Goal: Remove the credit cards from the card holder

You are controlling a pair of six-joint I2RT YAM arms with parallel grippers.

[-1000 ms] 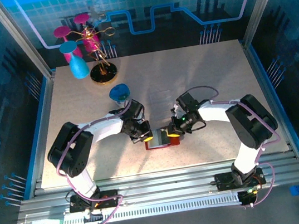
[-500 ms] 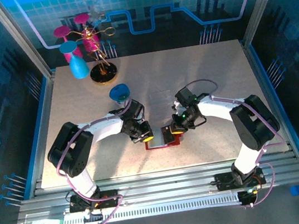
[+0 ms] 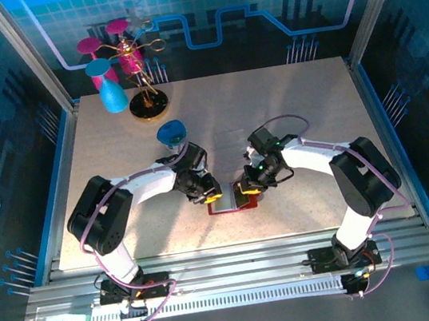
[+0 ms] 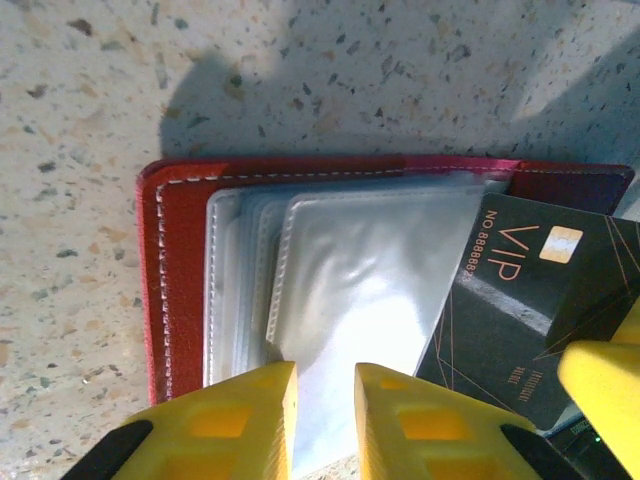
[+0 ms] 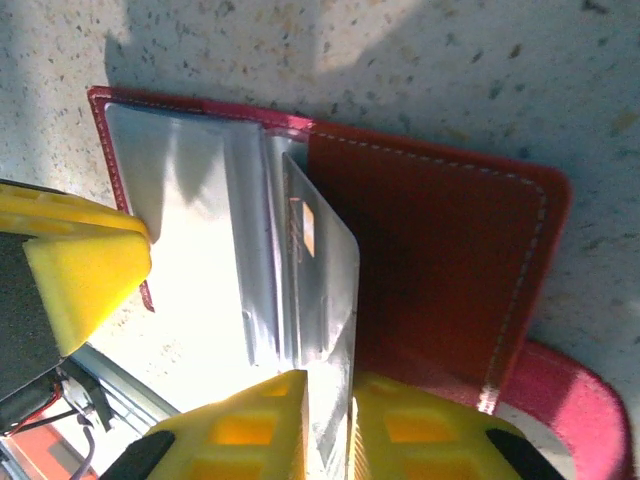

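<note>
The card holder (image 4: 175, 250) lies open beneath both grippers. The dark card (image 4: 520, 300) juts out right of the left gripper (image 4: 325, 380), whose jaws are narrow and empty. The right gripper (image 5: 330, 385), nearer, straddles that card's edge; grip unconfirmed.

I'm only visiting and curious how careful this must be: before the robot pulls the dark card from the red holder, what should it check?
1. Holder lying open on the table: ok.
2. VIP card tilted, partly out of the sleeves: ok.
3. Card's edge sits within the right tool: ok.
4. Right tool's grip firm: cannot tell.
5. Left tool pinning the sleeves: cannot tell.
6. More cards left inside: cannot tell.
</note>
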